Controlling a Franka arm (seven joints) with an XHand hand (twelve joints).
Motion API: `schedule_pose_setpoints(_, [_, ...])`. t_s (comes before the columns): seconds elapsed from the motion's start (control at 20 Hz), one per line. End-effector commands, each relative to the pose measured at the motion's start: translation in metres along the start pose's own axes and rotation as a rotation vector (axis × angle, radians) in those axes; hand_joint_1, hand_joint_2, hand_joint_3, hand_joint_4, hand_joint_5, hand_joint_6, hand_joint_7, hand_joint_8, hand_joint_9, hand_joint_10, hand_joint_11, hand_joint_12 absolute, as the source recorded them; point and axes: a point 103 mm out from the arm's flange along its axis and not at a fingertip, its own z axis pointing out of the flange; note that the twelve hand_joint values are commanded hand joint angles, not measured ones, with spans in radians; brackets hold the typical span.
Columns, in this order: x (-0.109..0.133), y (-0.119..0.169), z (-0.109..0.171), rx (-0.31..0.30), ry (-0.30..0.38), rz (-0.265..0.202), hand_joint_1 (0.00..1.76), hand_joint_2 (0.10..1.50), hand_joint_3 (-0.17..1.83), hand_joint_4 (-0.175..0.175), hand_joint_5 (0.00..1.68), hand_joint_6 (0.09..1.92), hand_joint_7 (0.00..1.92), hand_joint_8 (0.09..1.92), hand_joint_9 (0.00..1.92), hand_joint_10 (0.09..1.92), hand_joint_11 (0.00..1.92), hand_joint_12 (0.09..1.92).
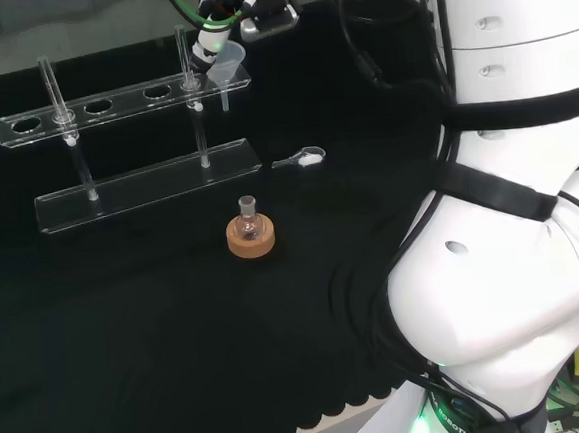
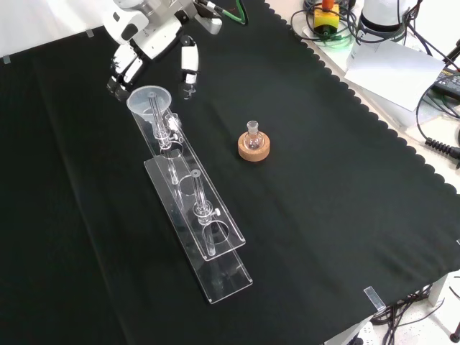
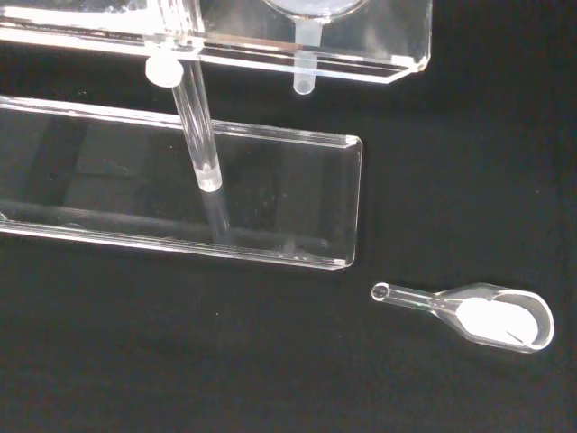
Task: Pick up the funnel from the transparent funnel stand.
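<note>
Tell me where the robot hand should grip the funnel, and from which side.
Likely the funnel cone just under its rim, from above. It sits upright in the end hole of the stand, stem down through the top plate, so only the cone is free. The robot hand is already beside it; lift straight up.

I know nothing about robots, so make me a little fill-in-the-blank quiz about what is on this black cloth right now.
1. The clear plastic funnel sits in the end hole of the transparent ____ stand.
2. The small round glass flask rests on a ____ ring.
3. The black and white hand hovers by the funnel, which it has not yet ____.
4. The small clear scoop lies on the cloth and holds something ____.

Missing words: funnel; cork; lifted; white
</note>
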Motion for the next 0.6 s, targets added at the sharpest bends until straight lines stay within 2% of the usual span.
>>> schedule_pose_setpoints(0.05, [0.006, 0.006, 0.002, 0.023, -0.034, -0.001, 0.62, 0.79, 0.18, -0.087, 0.07, 0.09, 0.00, 0.35, 0.14, 0.84, 0.20, 1.50])
schedule_pose_setpoints(0.2, [0.008, 0.010, 0.003, 0.029, -0.052, 0.002, 0.65, 0.78, 0.18, -0.087, 0.06, 0.09, 0.00, 0.34, 0.14, 0.84, 0.20, 1.50])
schedule_pose_setpoints(0.4, [0.004, 0.016, 0.005, 0.039, -0.048, 0.001, 0.70, 0.77, 0.18, -0.088, 0.06, 0.09, 0.00, 0.33, 0.14, 0.84, 0.20, 1.51])
schedule_pose_setpoints(0.5, [-0.008, 0.014, 0.007, 0.040, -0.033, -0.005, 0.71, 0.77, 0.19, -0.088, 0.06, 0.09, 0.00, 0.33, 0.14, 0.84, 0.20, 1.51])
schedule_pose_setpoints(0.6, [-0.006, 0.016, 0.007, 0.049, -0.042, -0.001, 0.72, 0.77, 0.19, -0.089, 0.06, 0.09, 0.00, 0.33, 0.14, 0.84, 0.21, 1.51])
